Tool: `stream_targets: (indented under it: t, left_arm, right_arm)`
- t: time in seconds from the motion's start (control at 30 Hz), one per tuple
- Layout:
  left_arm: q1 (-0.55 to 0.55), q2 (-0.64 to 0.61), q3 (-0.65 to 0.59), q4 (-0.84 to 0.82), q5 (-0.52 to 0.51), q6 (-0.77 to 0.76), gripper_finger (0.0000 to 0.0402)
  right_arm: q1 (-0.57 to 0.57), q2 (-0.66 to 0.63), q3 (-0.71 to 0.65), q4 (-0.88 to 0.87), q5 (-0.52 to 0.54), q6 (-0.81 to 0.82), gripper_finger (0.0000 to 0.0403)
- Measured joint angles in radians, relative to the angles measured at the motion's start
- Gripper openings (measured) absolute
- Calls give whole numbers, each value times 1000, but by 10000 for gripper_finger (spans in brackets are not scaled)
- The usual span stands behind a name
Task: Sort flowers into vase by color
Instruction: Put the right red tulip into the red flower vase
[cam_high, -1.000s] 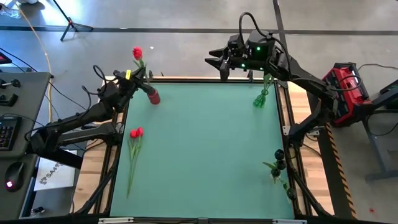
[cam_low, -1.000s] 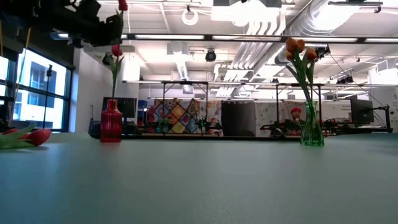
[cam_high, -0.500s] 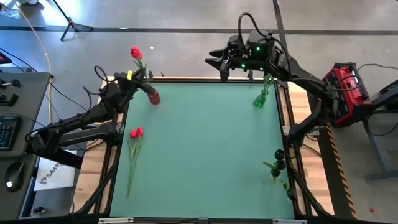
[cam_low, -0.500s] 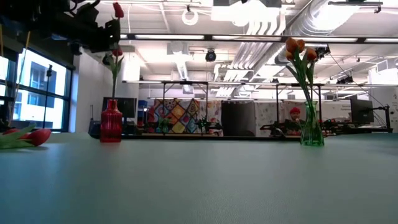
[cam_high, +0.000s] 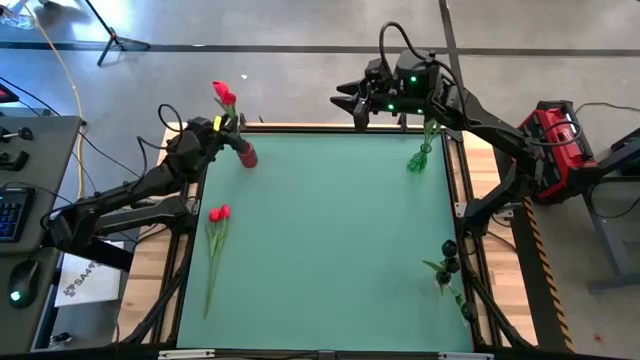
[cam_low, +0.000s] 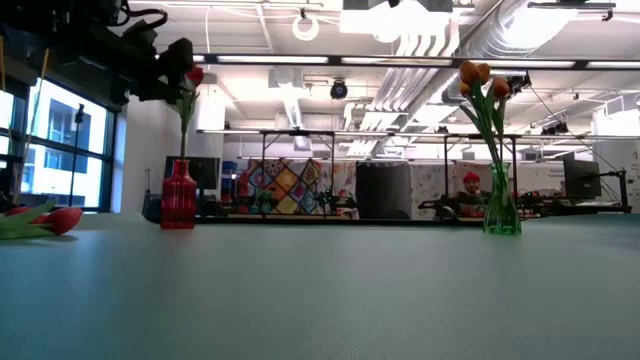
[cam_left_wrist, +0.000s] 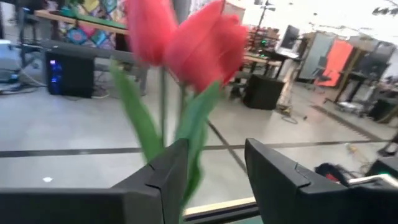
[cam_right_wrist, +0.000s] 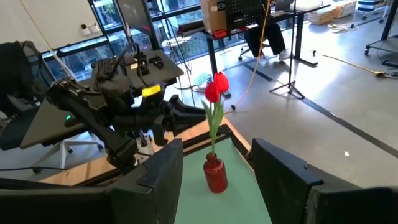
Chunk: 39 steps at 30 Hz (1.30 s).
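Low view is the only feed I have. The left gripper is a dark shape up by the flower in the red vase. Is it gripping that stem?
Observer: No. The left wrist view shows the left gripper open, fingers apart, with a tulip leaf loose in the gap.
Operator: I make out one red head there. Just one flower?
Observer: Two. From above, two red tulips stand together in the red vase.
Operator: And the right arm? I can't see it.
Observer: The right gripper hangs open beyond the table's far edge, holding nothing.
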Motion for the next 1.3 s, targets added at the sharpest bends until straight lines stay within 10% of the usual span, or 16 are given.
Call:
stream_targets:
  t: [0.33,0.63,1.3]
  left_arm:
    - [-72,0,227,-409,47,3,156]
    - [-210,0,364,-880,49,-348,150]
    - [-433,9,301,-1323,374,-979,148]
  right_arm:
    - [0,-2,0,-120,2,-4,178]
    - [0,-2,0,-197,3,-35,178]
    - [0,-3,0,-301,-20,-83,178]
